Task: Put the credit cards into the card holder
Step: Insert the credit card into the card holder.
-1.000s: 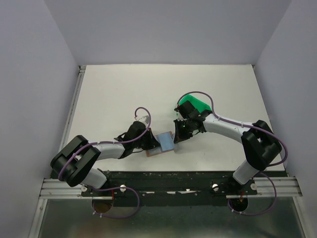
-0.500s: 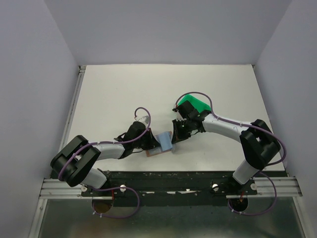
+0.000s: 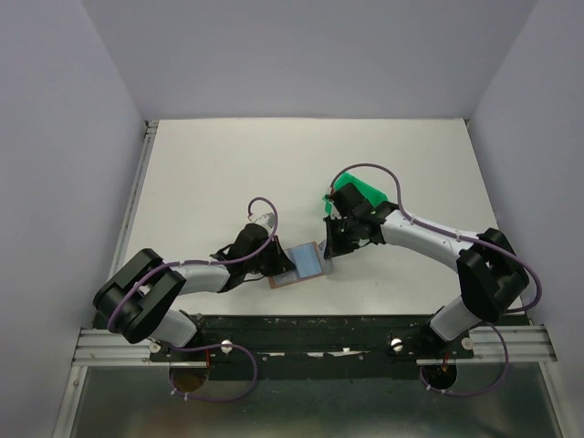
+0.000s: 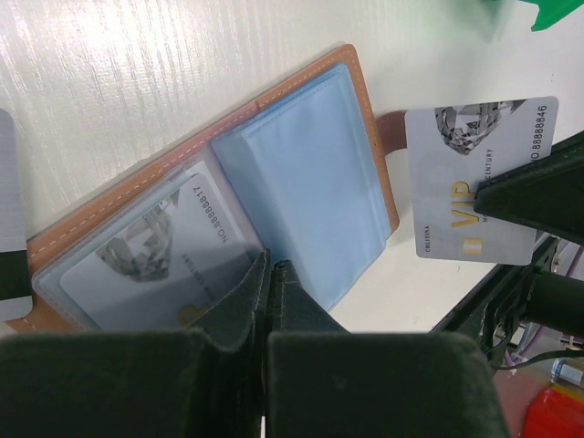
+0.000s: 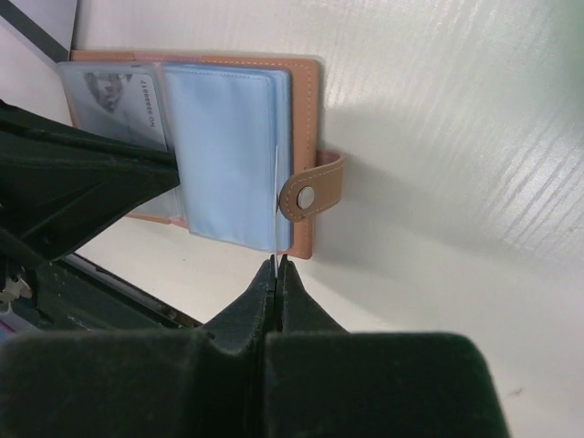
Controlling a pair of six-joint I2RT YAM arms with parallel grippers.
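The card holder point(image 3: 294, 267) lies open on the table, tan leather with blue plastic sleeves point(image 4: 306, 196). One credit card point(image 4: 151, 265) sits inside its left sleeve. My left gripper point(image 4: 271, 266) is shut, its tips pressing down at the fold between the sleeves. My right gripper point(image 5: 277, 262) is shut on a grey VIP credit card point(image 4: 479, 187) and holds it on edge just off the holder's snap-tab side point(image 5: 310, 192). In the right wrist view that card is only a thin pale line point(image 5: 275, 201). The edge of another grey card point(image 4: 7, 182) shows at the far left.
A green plastic bin point(image 3: 358, 194) stands just behind the right gripper. The holder lies close to the table's near edge point(image 3: 347, 316), with the black rail below it. White table surface point(image 3: 274, 164) stretches behind both arms to the walls.
The right gripper with its card moved in toward the holder, then drew back slightly to the right, and its elbow swung right. The left arm and the holder stayed put.
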